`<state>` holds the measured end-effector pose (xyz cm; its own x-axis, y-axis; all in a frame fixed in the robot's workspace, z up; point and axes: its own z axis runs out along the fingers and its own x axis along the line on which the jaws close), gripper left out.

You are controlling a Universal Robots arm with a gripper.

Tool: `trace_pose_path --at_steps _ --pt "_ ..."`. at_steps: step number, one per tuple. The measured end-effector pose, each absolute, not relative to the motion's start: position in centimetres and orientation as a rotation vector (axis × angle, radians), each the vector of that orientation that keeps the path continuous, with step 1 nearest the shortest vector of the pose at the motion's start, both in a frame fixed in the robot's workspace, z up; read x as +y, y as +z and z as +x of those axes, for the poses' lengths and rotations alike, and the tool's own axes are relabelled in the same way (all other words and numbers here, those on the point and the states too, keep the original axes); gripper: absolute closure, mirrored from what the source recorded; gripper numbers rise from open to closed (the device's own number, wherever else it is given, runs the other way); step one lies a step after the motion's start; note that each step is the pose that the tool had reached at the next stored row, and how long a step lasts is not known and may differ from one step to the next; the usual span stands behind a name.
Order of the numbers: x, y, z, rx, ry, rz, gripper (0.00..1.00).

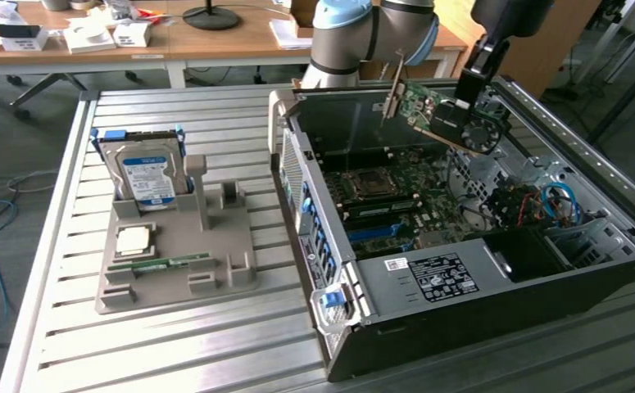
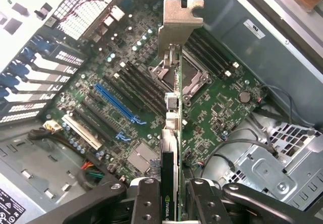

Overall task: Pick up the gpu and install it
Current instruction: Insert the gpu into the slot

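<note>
The gpu (image 1: 440,113), a green circuit card with a black fan and a silver end bracket, hangs tilted in the air over the open computer case (image 1: 427,270). My gripper (image 1: 481,90) is shut on its fan end. In the wrist view the gpu (image 2: 171,128) runs edge-on away from my gripper (image 2: 170,196), its bracket farthest out. Both fingers (image 2: 146,199) press on the card's sides. Below it lies the motherboard (image 2: 212,103) with the CPU socket (image 2: 184,77) and a blue expansion slot (image 2: 117,103).
A grey holder tray (image 1: 175,254) on the slatted metal table (image 1: 175,344) carries a hard drive (image 1: 146,173), a CPU chip (image 1: 133,238) and a memory stick (image 1: 162,264). Cables (image 1: 552,203) and drive bays fill the case's right side. A desk with boxes stands behind.
</note>
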<state>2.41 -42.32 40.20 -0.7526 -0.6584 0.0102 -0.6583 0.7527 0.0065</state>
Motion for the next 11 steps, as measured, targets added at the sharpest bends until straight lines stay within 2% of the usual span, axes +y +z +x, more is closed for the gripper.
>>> trace_pose_path --at_steps 11 --pt "-42.32 40.19 2.41 -2.918 -0.002 1.130 0.74"
